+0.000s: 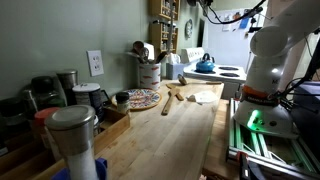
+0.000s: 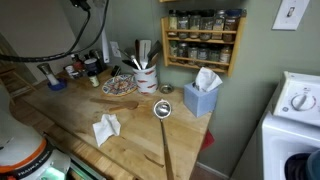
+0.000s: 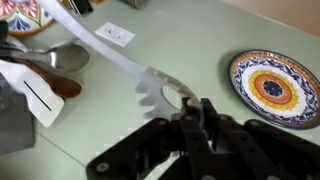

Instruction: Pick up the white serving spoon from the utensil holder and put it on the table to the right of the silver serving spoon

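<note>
because the black gripper (image 3: 193, 113) seems clamped only on the toothed head of the long white plastic serving spoon (image 3: 120, 55), held off the light wooden countertop (image 2: 135, 145), the handle could pivot loose and drop.

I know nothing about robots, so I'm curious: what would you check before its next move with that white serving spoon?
1. Grip on the white serving spoon: its slotted head sits at the gripper; it is clamped: ok.
2. Silver serving spoon found lying on the table: ok.
3. Bare wood beside its handle for a landing spot: ok.
4. Tissue box close to its bowl, possibly in the way: cannot tell.
5. White spoon free of the utensil holder: cannot tell.
</note>
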You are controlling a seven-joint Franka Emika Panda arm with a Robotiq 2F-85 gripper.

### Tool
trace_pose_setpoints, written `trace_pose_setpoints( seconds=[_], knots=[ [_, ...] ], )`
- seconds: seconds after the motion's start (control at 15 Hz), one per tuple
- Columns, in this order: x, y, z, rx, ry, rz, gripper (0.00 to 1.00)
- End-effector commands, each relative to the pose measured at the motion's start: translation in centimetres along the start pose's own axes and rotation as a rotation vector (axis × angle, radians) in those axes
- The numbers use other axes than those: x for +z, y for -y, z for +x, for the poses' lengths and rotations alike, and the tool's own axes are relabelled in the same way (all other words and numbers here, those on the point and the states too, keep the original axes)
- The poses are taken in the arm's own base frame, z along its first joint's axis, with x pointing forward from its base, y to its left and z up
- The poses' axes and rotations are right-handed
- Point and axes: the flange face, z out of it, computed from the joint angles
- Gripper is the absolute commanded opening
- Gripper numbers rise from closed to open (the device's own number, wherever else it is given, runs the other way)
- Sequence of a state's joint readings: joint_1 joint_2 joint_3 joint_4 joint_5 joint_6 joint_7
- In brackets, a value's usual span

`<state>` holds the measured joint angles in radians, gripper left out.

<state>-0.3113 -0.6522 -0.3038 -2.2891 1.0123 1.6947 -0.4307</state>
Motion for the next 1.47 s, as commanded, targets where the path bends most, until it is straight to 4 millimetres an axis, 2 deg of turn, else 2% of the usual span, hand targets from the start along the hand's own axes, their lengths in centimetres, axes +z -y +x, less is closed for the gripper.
trace_pose_setpoints(
  seconds=[0.0,0.47,1.0,1.4],
  knots=[
    [0.6,0.4,-2.6,0.068,0.119,-0.135,0.03],
    [2.0,-1.4,-4.3,0.040,0.180,-0.537,0.03],
    [4.2,-6.9,-3.0,0.007,0.122,-0.981,0.03],
    [7.3,-10.7,-3.8,0.046,0.223,-1.286,0.03]
  ],
)
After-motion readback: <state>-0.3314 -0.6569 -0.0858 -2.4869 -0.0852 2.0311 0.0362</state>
